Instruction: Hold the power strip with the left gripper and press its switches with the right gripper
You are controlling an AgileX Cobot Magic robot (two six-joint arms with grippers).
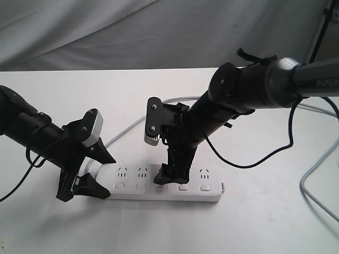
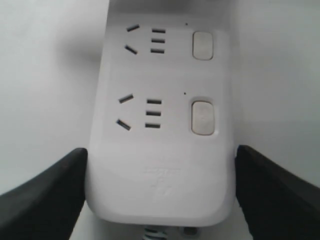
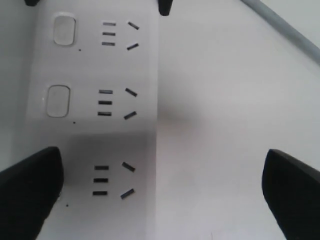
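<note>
1. Step, as I judge it: press phase; left gripper (image 1: 106,177) is on the power strip (image 1: 212,194) and right gripper (image 1: 169,169) is down over the row of switches (image 1: 184,187), at the middle one.
2. Strip pos, ext view: flat on the table (image 1: 265,227), long axis 9-to-3; grey cord (image 1: 127,129) leaves the 9 o'clock end and loops off toward 2 o'clock.
3. Left claw: partly open to the strip's width, straddling the 9 o'clock end; in its wrist view both fingers (image 2: 45,195) look to be touching the long edges, so I judge it clamped on the strip, w/ the nearest two switches clear in front of it.
4. Right claw: arm comes in from approx 2 o'clock; jaws spread wide, nothing held; one finger (image 3: 27,197) sits over the spot where the third switch should be and hides it, the other hangs off the strip above bare table on the socket side; can't tell if the btn is actually pushed in.
5. Next move, my guess: lift the fingertip clear, shift along the row toward 3 o'clock to the neighbouring switch, come down straight w/ the same single tip; can't tell which btns are already done; left needs a firm hold so the strip doesn't skid or tip.
</note>
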